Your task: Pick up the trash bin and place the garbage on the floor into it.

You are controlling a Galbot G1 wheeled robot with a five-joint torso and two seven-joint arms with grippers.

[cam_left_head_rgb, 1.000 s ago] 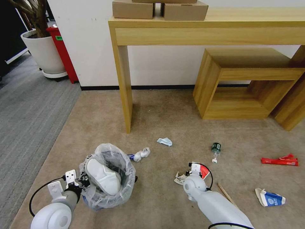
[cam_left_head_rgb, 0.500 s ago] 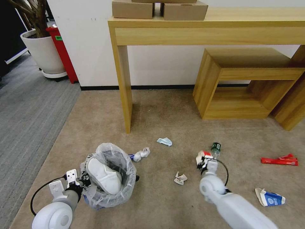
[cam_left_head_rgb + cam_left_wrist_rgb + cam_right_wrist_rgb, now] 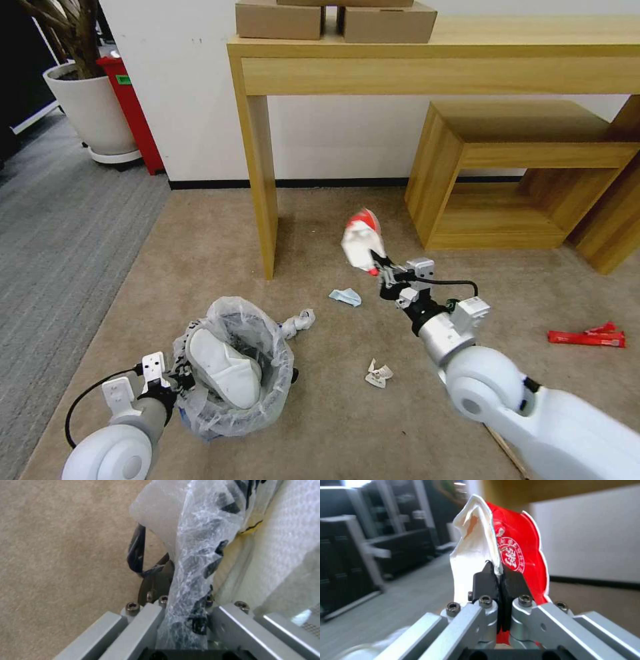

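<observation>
L gripper clamped on the bin's bag rim, low on the carpet, same as 0.5 s ago; bin w/ a white slipper inside sits a touch further right. Crumpled paper just beyond bin, blue scrap and small wad lie as before. R gripper, clenched on red cup, has risen from the floor near the bottle and swung up left, cup now in air before the desk. Red wrapper far right unchanged.
</observation>
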